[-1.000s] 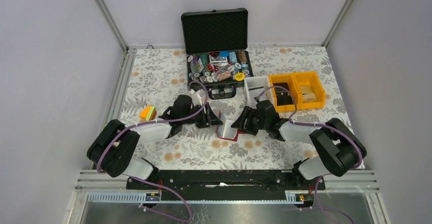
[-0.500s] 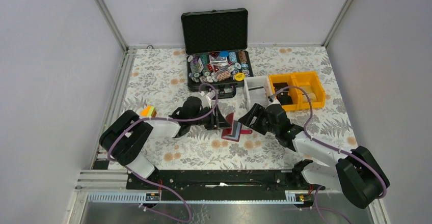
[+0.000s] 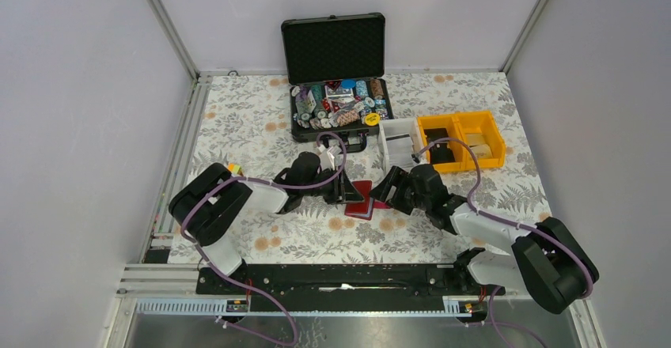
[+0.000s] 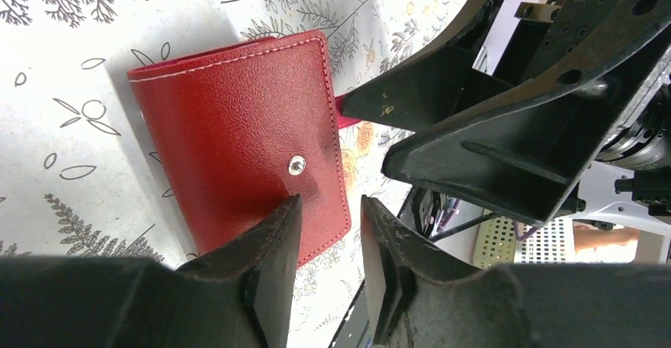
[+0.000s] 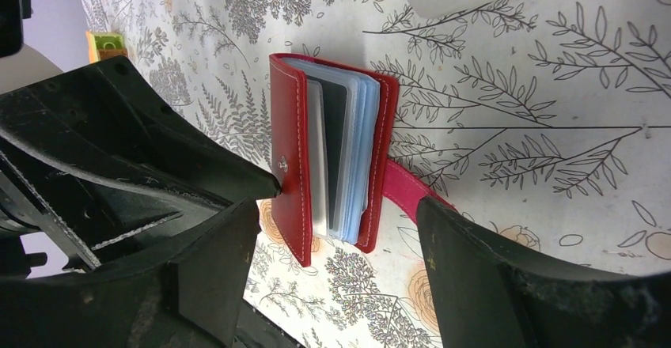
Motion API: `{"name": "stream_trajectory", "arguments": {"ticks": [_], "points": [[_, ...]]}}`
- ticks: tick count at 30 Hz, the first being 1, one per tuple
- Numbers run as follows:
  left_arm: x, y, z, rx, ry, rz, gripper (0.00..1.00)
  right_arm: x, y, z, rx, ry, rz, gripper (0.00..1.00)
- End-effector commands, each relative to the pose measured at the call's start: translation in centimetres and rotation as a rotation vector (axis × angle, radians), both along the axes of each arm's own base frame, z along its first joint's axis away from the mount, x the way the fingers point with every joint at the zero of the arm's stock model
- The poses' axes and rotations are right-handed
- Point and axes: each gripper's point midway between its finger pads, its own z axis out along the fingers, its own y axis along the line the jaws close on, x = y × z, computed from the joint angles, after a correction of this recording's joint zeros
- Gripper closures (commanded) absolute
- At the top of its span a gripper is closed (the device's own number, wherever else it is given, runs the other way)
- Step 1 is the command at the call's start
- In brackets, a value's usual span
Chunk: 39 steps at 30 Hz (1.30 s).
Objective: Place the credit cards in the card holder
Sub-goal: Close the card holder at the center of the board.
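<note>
Card holder (image 3: 362,199): dark red, lying on the floral table (image 3: 237,119) at mid-table, directly between the two claws. In the right wrist view it is seen edge-on, covers parted like a half-shut book, and the credit cards (image 5: 352,158) sit between them as a stack of pale blue and grey edges. Its snap tab (image 5: 407,194) sticks out from the far cover toward the right claw's finger.

Left gripper (image 4: 328,206): jaws only a narrow gap apart, nothing filling the gap. One fingertip (image 4: 289,209) rests against the holder's outer cover just beside the metal snap stud (image 4: 297,165); the other tip is off the cover's edge, over the table.

Right gripper (image 5: 336,206): jaws spread wide and holding nothing. The holder lies in the space between the two fingers, touching neither pad as far as I can see.

Behind: open black case (image 3: 336,47) of poker chips; yellow bins (image 3: 463,138) to the right.
</note>
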Motion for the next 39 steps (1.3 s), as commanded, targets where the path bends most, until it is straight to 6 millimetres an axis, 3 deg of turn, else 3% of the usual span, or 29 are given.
{"name": "stream_trajectory", "arguments": {"ticks": [1,14,39], "points": [[0.6,-1.0,1.2,-0.054,-0.061,-0.022,0.66,0.5,1.4,0.9,0.04,-0.023,0.047,0.21],[0.0,0.5,-1.7,0.041,-0.019,0.016,0.82,-0.1,2.5,-0.7,0.078,0.054,0.075,0.3],[-1.4,2.6,-6.0,0.163,0.07,0.044,0.85,-1.1,4.5,-3.4,0.095,0.138,0.034,0.46]]}}
